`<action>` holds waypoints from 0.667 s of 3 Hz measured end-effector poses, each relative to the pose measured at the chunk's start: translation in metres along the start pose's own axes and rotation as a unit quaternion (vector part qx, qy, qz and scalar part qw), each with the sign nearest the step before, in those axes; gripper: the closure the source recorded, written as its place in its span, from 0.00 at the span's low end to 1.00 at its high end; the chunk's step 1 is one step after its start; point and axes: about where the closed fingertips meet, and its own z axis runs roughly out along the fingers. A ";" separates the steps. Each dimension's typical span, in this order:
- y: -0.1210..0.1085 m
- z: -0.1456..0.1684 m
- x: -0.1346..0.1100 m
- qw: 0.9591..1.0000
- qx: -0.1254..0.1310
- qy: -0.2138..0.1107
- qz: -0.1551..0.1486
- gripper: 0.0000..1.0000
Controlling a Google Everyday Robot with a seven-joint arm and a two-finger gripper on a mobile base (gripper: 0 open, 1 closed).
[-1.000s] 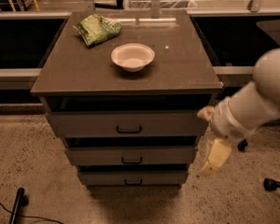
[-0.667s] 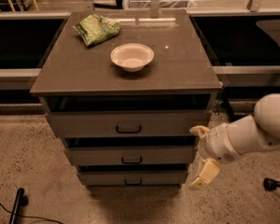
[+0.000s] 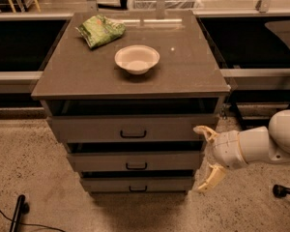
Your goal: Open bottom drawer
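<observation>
The bench (image 3: 183,66) is grey-brown, and so is the bottom drawer (image 3: 101,184), with its small black handle (image 3: 137,189). On top are a white bowl (image 3: 137,58) and a mottled green bag (image 3: 100,30). The white tool (image 3: 199,159), with cream fingers spread apart, hangs just right of the drawers. The floor (image 3: 29,168) is speckled beige.

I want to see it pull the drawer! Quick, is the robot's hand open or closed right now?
Gripper: open, holding nothing, at the right side of the cabinet, not touching the bottom drawer.

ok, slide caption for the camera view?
Open gripper hovers beside the cabinet, bottom drawer handle untouched; bowl and green bag on top.
</observation>
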 end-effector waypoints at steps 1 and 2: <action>0.018 0.032 0.044 1.000 0.008 -0.006 0.016 0.00; 0.030 0.079 0.127 0.997 0.047 -0.024 0.063 0.00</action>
